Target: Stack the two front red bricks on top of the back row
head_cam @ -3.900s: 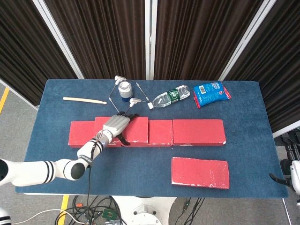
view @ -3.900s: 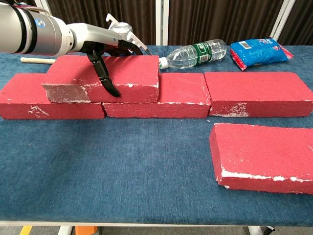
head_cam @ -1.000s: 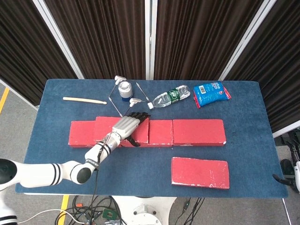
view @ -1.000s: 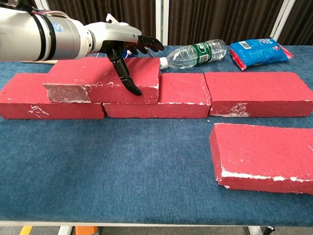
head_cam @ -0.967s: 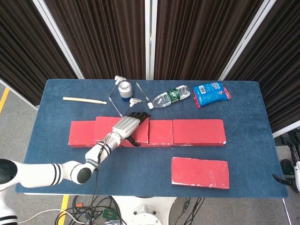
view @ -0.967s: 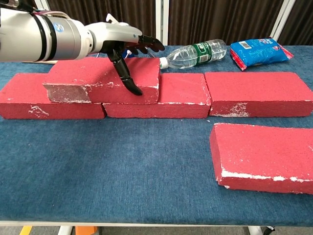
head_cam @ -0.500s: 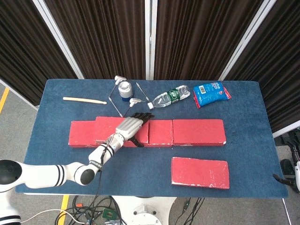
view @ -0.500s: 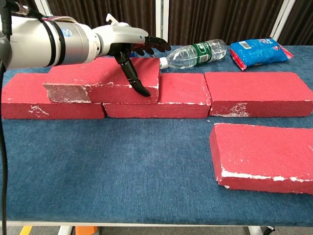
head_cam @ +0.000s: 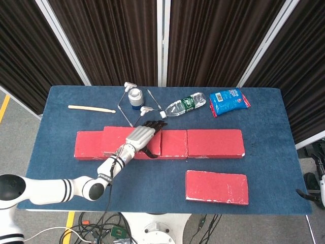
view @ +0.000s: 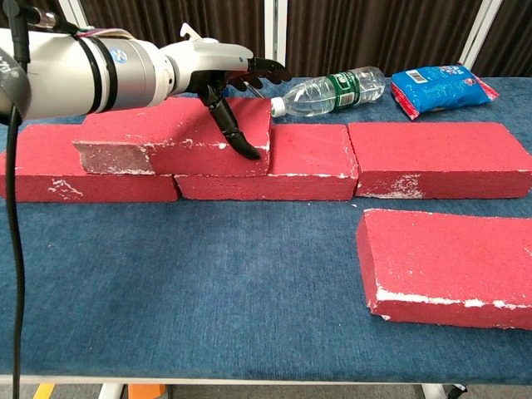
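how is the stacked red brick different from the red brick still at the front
The stacked brick sits on the back row; the front brick lies alone on the table. The left robot hand rests on the stacked brick; nothing touches the front brick. Both are red with whitish scuffed edges.

Bright, even overhead light; soft short shadows, sharp focus, slight wide-angle bending at edges

Red rectangular bricks (view: 432, 158) scuffed white at the edges, dark blue cloth-covered table (view: 208, 283), silver-white robot left hand (view: 218, 66) with black fingertips, blue snack packet (head_cam: 229, 101).
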`<state>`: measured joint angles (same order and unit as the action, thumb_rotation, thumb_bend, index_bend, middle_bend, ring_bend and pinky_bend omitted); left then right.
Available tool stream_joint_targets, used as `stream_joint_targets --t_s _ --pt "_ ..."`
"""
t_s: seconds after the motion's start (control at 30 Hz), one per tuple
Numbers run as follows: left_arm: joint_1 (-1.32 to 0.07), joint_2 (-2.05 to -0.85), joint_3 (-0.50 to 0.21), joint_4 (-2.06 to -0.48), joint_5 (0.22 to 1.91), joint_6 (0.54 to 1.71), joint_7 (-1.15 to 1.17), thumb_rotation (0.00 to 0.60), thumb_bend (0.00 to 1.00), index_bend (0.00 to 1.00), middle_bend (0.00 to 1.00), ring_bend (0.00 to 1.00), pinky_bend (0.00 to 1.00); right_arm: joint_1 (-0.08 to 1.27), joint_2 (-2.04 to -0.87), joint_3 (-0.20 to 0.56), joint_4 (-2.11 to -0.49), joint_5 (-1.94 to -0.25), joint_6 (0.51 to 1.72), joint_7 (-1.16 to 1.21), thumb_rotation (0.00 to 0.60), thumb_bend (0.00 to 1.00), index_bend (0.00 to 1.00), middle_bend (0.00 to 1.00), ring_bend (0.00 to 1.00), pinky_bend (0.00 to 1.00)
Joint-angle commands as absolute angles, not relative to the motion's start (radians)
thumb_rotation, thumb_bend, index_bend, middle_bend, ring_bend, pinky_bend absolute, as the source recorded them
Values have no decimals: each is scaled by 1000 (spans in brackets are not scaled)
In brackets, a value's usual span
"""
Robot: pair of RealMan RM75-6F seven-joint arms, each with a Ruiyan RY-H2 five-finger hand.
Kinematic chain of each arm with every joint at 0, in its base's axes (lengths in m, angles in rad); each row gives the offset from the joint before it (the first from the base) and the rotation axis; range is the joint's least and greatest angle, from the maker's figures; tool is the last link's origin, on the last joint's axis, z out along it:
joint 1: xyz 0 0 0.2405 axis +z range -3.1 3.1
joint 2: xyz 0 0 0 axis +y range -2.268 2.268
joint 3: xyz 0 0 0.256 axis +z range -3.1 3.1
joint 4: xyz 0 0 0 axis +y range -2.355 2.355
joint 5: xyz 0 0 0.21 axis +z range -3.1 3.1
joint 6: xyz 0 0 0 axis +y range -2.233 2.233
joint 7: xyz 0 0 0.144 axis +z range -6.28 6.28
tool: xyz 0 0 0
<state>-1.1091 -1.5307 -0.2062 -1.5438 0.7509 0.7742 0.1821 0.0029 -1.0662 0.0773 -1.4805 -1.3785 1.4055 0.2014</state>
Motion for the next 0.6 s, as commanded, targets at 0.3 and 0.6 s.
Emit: stream_joint_targets --t_s 0.3,0.6 --pt "-1104 -1538 -208 -1533 749 792 208 600 9 9 0 0 0 3 -1068 77 -1476 -1377 1402 203 600 5 0 0 0 0" --pt "-1100 -1530 -215 -1550 749 783 211 600 9 9 0 0 0 3 -1069 76 -1475 -1377 1400 204 600 5 0 0 0 0"
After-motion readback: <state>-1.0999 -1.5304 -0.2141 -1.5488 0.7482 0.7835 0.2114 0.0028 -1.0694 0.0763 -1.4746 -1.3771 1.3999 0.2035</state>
